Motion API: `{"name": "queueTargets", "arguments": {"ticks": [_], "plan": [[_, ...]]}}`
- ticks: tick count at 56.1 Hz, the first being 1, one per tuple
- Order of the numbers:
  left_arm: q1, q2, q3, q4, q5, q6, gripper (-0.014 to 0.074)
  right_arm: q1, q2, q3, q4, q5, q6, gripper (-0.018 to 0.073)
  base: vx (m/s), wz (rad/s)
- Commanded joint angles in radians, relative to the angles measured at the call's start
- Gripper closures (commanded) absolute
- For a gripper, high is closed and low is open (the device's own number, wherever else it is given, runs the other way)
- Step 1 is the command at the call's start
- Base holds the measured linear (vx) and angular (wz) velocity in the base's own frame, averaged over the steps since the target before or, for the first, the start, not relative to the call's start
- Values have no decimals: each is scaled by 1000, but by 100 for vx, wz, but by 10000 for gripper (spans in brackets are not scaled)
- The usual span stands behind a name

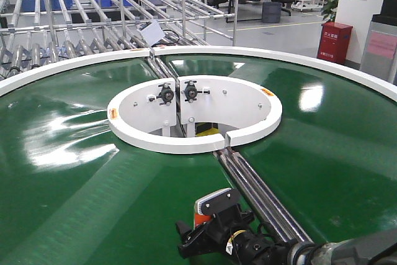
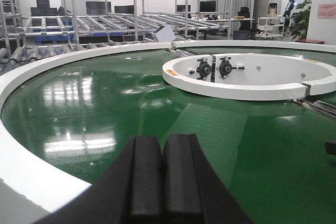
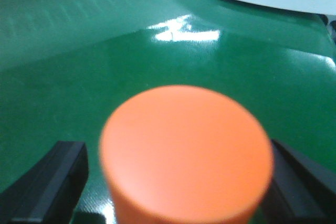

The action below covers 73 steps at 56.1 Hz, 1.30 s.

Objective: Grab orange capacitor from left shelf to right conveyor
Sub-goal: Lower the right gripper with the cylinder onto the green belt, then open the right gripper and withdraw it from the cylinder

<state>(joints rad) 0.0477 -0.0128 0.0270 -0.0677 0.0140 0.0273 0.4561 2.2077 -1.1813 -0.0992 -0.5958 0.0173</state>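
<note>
The orange capacitor (image 3: 186,150) stands between my right gripper's (image 3: 178,177) two black fingers, blurred and close to the camera, over the conveyor's green belt (image 3: 105,66). A strip of belt shows between the left finger (image 3: 63,171) and the capacitor, so the jaws stand apart. In the front view a bit of the orange capacitor (image 1: 198,218) shows at the right gripper (image 1: 201,224), low over the conveyor (image 1: 74,172). My left gripper (image 2: 163,153) is shut and empty above the belt (image 2: 105,93) near the white outer rim. The left shelf (image 1: 62,23) with blue bins stands behind the conveyor.
The white central ring (image 1: 192,113) with two black knobs sits at the conveyor's middle. A pair of steel rails (image 1: 260,190) runs from the ring toward the right arm. A red cabinet (image 1: 335,41) and office desks stand at the back right.
</note>
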Motion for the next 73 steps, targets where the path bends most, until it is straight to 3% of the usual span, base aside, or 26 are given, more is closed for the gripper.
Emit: {"name": "queueTargets", "arguments": {"ticks": [1, 25, 37, 45, 62, 73], "plan": [[-6, -11, 32, -5, -82, -1, 603, 0, -102, -26, -6, -9, -39, -164, 0, 0], [-6, -11, 32, -5, -82, -1, 603, -1, -470, -26, 22, 744, -39, -146, 0, 0], [-6, -11, 32, -5, -82, -1, 603, -1, -682, -26, 24, 1086, -17, -95, 0, 0], [-6, -11, 32, -5, -82, -1, 603, -1, -825, 41, 42, 1154, -17, -36, 0, 0], [-6, -11, 32, -5, -82, -1, 603, -1, -1270, 390, 38, 1175, 3, 97, 0, 0], [-6, -11, 32, -5, -82, -1, 603, -1, -1586, 519, 32, 1285, 3, 161, 0, 0]]}}
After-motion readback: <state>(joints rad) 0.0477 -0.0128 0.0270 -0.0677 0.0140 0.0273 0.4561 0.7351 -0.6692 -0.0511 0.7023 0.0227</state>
